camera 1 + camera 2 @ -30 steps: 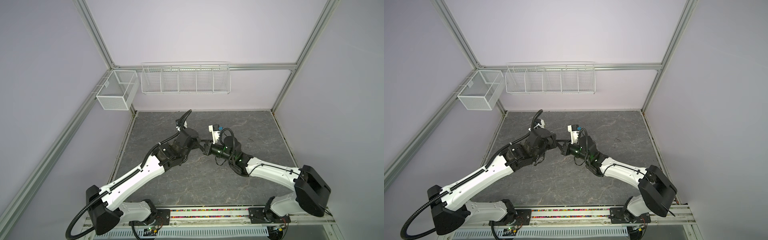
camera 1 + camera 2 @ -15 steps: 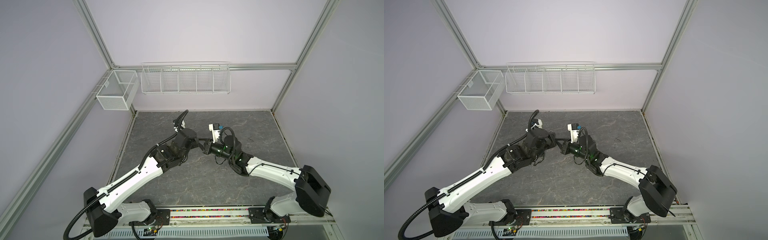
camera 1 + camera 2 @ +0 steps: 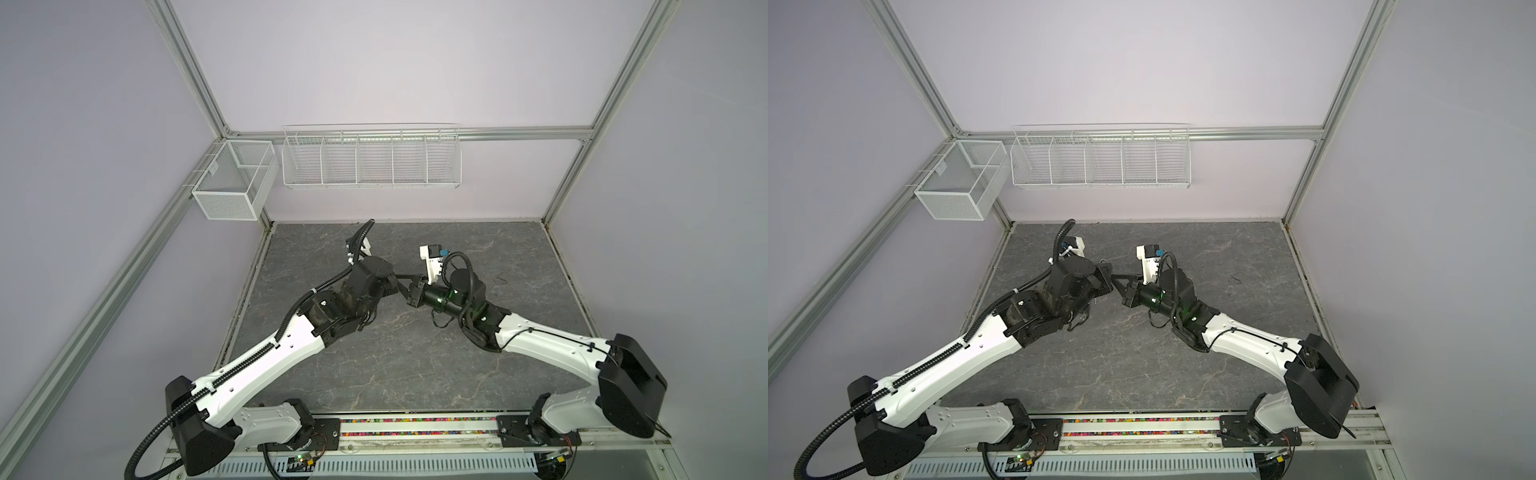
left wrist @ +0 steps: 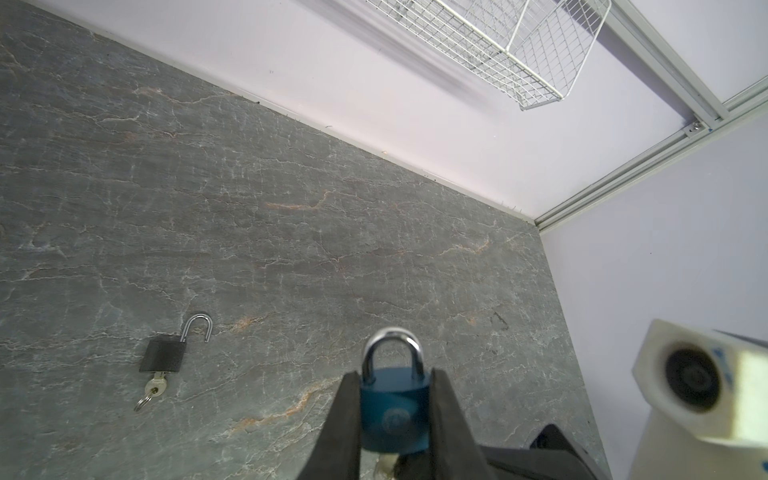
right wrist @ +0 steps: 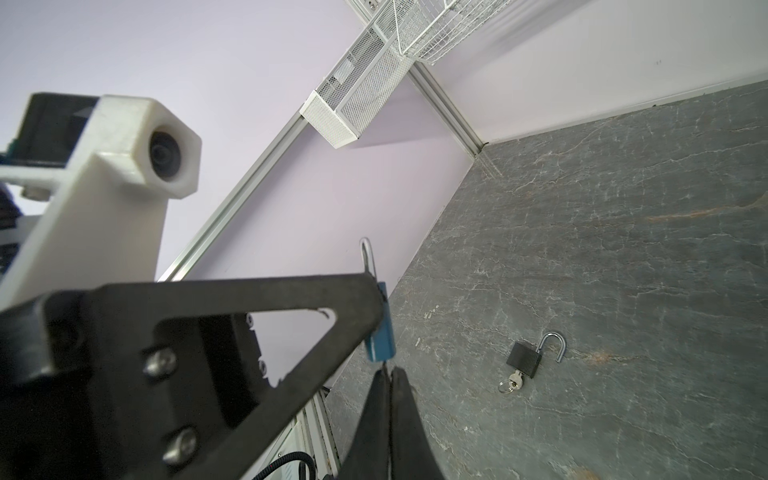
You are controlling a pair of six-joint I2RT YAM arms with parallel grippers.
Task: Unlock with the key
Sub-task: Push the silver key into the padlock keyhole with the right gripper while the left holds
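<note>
A blue padlock with a silver shackle seated in its body is held off the table, my left gripper shut on its two sides. In the right wrist view the same padlock shows edge-on. My right gripper is shut at the padlock's underside on the key, of which only a pale sliver shows. In both top views the two grippers meet above the middle of the table: left gripper, right gripper, and again left gripper.
A black padlock lies on the grey table with its shackle swung open and its own key in it, black padlock. White wire baskets hang on the back wall, a mesh box at the left.
The left arm has barely moved with the blue padlock. Both grips are as before and the right arm has barely moved.
</note>
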